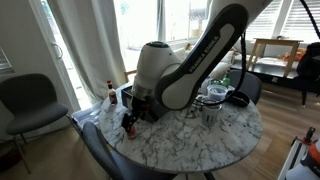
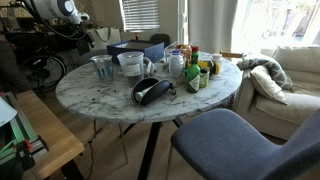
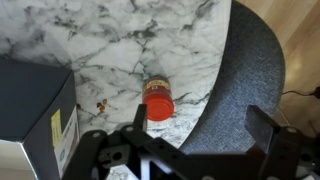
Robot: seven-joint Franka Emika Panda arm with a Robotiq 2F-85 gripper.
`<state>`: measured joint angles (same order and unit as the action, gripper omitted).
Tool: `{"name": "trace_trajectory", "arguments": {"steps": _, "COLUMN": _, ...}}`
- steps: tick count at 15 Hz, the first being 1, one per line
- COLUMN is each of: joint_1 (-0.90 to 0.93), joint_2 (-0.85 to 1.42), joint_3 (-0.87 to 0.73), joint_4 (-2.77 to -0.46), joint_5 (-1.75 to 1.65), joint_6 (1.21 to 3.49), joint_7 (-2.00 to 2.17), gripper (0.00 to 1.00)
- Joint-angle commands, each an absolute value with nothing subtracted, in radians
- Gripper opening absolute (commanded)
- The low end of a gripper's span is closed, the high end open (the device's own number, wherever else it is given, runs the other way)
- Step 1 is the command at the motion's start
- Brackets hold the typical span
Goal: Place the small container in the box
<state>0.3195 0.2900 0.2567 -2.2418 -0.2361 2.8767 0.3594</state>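
Holding the hand [image 3: 198,112] wide open in the wrist view, gripping nothing, with both fingers [image 3: 270,130] coming in from the bottom edge and standing well apart. Looking down past them at the small container [image 3: 157,100], a squat red-orange pot standing upright on the white-and-grey marble desk [image 3: 110,45]. Touching neither finger, and sitting nearer the one at the left of that picture. Standing close to the curved rim of the desk, with a grey padded chair [image 3: 250,60] lying just beyond the rim and a strip of wooden floor [image 3: 295,25] showing past the chair.

Sharing the desk with the box [image 3: 30,110], dark, with a yellowish label on its side, filling the lower left corner of the wrist view. Sitting near the small container but apart from it, leaving the pot outside the box on bare marble.

Reaching down in an exterior view with the pale, dark-jointed arm [image 1: 200,55] arching over the desk, keeping the hand low by the rim, near a slim bottle with a red cap [image 1: 110,90]. Showing, in an exterior view, a crowd of cups, jars and bottles [image 2: 190,65] on the far half of the desk and a black open case [image 2: 150,90] nearer the middle. Picking out the small container with any certainty in only one exterior view.
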Motion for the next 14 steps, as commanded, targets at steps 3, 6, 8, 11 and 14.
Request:
{"name": "trace_trajectory", "arguments": {"steps": 3, "joint_1": 0.529, "joint_2": 0.413, "joint_3": 0.043, "joint_4": -2.113, "joint_5": -0.553, "joint_6": 2.905, "joint_7": 0.602, "gripper": 1.00}}
{"name": "trace_trajectory", "arguments": {"steps": 6, "joint_1": 0.590, "joint_2": 0.472, "joint_3": -0.029, "joint_4": -2.043, "joint_5": -0.633, "joint_6": 2.895, "joint_7": 0.684, "gripper": 1.00}}
{"name": "trace_trajectory", "arguments": {"steps": 8, "joint_1": 0.591, "joint_2": 0.507, "joint_3": -0.036, "joint_4": -2.015, "joint_5": -0.617, "joint_6": 2.881, "joint_7": 0.685, "gripper": 1.00}}
{"name": "trace_trajectory", "arguments": {"steps": 11, "joint_1": 0.566, "joint_2": 0.555, "joint_3": -0.021, "joint_4": -1.986, "joint_5": -0.569, "joint_6": 2.858, "joint_7": 0.657, "gripper": 1.00}}
{"name": "trace_trajectory", "arguments": {"steps": 14, "joint_1": 0.574, "joint_2": 0.585, "joint_3": -0.034, "joint_4": -1.959, "joint_5": -0.500, "joint_6": 2.842, "joint_7": 0.617, "gripper": 0.98}}
